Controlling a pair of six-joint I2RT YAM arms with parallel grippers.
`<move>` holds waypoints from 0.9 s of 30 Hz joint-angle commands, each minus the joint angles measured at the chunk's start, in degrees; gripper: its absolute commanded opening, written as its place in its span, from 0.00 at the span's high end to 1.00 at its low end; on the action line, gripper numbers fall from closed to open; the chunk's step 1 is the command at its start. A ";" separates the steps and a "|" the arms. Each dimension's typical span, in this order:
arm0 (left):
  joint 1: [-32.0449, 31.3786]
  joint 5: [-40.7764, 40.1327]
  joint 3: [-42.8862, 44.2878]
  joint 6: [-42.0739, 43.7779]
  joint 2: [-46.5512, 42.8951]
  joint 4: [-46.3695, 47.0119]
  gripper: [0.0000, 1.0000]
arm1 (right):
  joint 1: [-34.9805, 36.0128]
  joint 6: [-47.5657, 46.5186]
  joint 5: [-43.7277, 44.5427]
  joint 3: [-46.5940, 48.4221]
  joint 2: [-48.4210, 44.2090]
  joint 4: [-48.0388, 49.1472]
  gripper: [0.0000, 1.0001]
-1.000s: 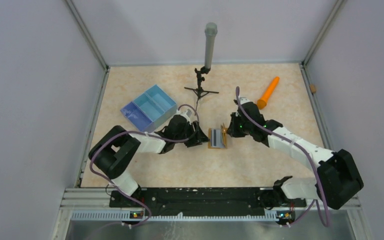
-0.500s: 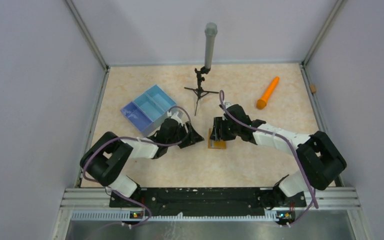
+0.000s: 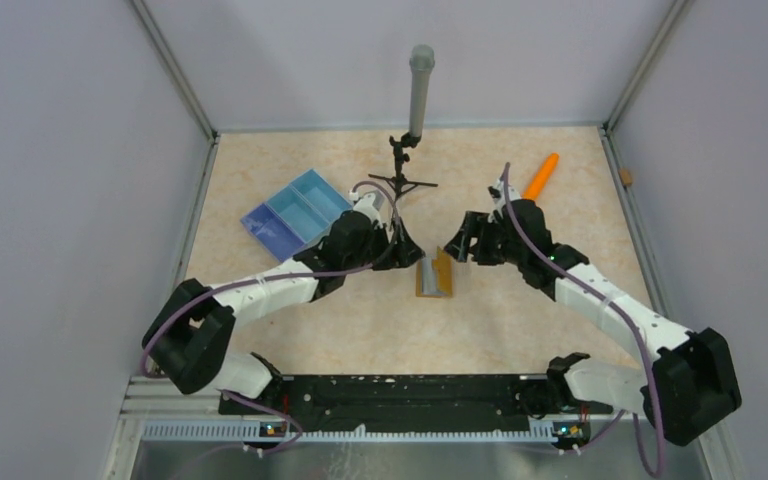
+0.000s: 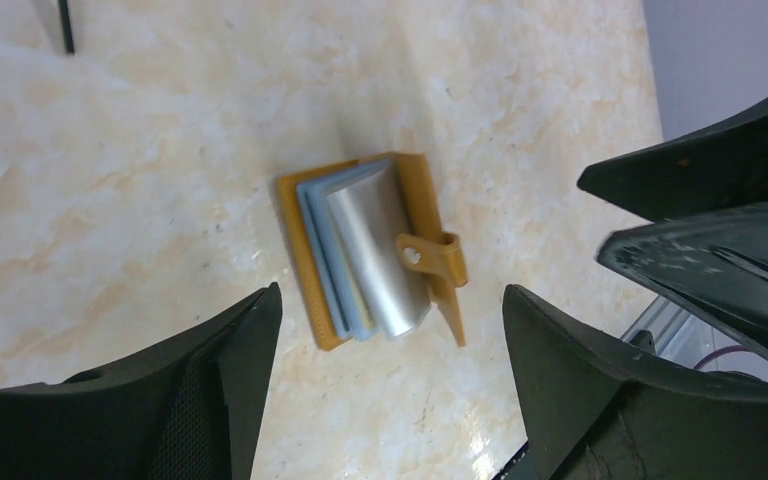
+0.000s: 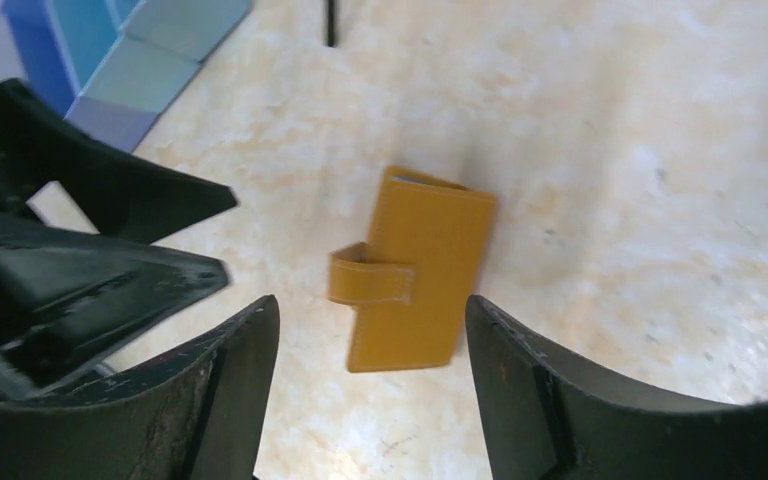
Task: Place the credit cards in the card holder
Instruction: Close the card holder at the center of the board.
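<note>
Wide apart at the left jaws, nothing gripped; dark left fingers [image 4: 150,400] framing the holder [image 4: 160,150] in the left wrist view. Spread less wide at the right jaws, again nothing gripped, right fingers [image 5: 580,400] standing to either side of the right wrist view. Both pairs raised off the surface, facing each other, tips near but apart.

Between the two pairs and just below them: holder [image 3: 435,275], touching neither. Half shut, one flap down on the surface, the other raised over it.

Toward the left jaws, the open inner side: bluish pockets, a shiny grey card [image 4: 375,255] bowed against them, a paler edge tucked beneath. Cannot tell how many cards sit inside.

Toward the right jaws, the plain mustard outer flap, with the tab [image 5: 370,280] sticking out unfastened past its edge.

Out past the left jaws, on their outer side and close to the left arm: blue tray [image 3: 297,215]. Beyond both pairs, toward the far middle: black tripod [image 3: 400,182] carrying an upright grey tube [image 3: 420,90]. Beyond the right jaws, further out: orange stick [image 3: 539,176], lying aslant on the surface.
</note>
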 commanded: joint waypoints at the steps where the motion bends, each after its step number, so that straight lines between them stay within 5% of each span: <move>1: -1.29 -1.70 4.28 3.28 2.54 -2.51 0.15 | -4.20 2.24 3.04 -5.45 -3.91 -0.66 0.35; 6: -2.14 -1.54 6.48 3.44 4.35 -4.02 0.13 | -4.67 1.81 0.57 -8.93 0.20 3.48 0.43; 13: -2.78 -0.63 8.75 4.03 6.33 -6.12 0.08 | -2.84 3.07 -6.38 -10.22 7.37 12.85 0.43; 21: -3.22 0.34 10.39 5.37 10.60 -6.66 0.04 | 1.83 3.82 -4.69 -8.18 14.95 15.49 0.40; 27: -3.72 -1.71 12.30 7.62 15.68 -8.98 0.15 | 1.91 4.68 -3.38 -8.92 14.79 15.35 0.41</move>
